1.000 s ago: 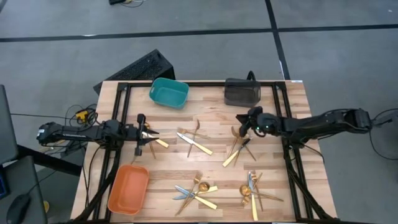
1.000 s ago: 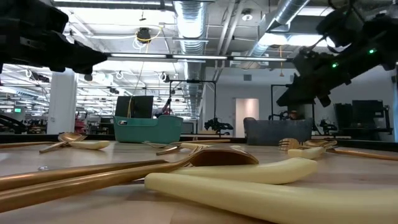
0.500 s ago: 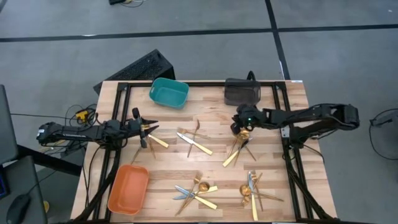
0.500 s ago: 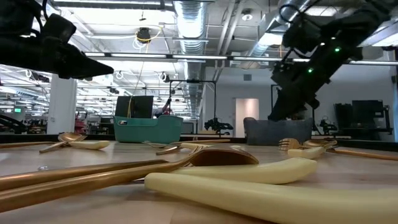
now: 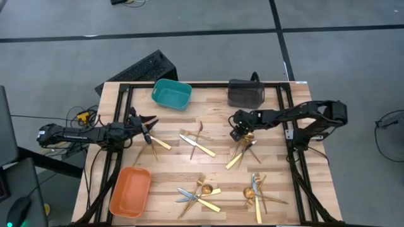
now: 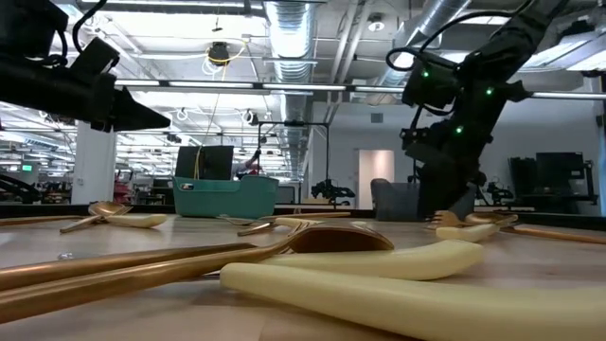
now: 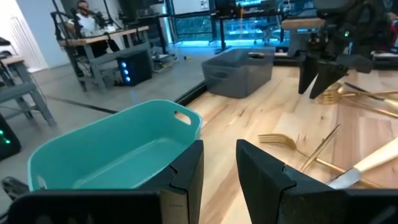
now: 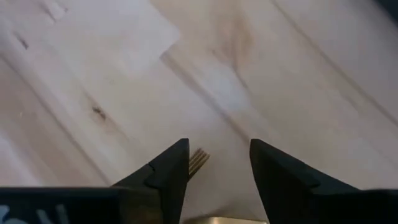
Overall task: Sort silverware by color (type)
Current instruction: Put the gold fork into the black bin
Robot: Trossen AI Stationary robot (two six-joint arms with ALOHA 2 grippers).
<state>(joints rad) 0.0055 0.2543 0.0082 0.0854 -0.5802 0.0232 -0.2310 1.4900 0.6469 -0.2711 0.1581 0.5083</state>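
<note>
The silverware [image 5: 201,146] is thin and shiny: gold spoons and forks, plus knives with silver blades and pale handles. It lies in little heaps on the worktop [image 5: 297,110], all in front of the teal bin [image 5: 172,94].

- Left of that bin, the left tool [image 5: 144,123] is empty (fingers a bit apart).
- An orange bin [image 5: 130,191] sits nearer the front.
- Right of the teal bin, in front of a grey bin [image 5: 245,93], the right tool [image 5: 237,128] is spread over a fork [image 8: 198,160].

- Thin shiny gold forks and spoons and silver-bladed knives with pale gold handles [image 5: 197,145] lie flat in scattered, crossing clusters on the wooden table.
- Two clusters lie at the near edge [image 5: 199,193], others mid-table [image 5: 240,150].
- One pale-handled knife [image 5: 156,142] lies left.
</note>
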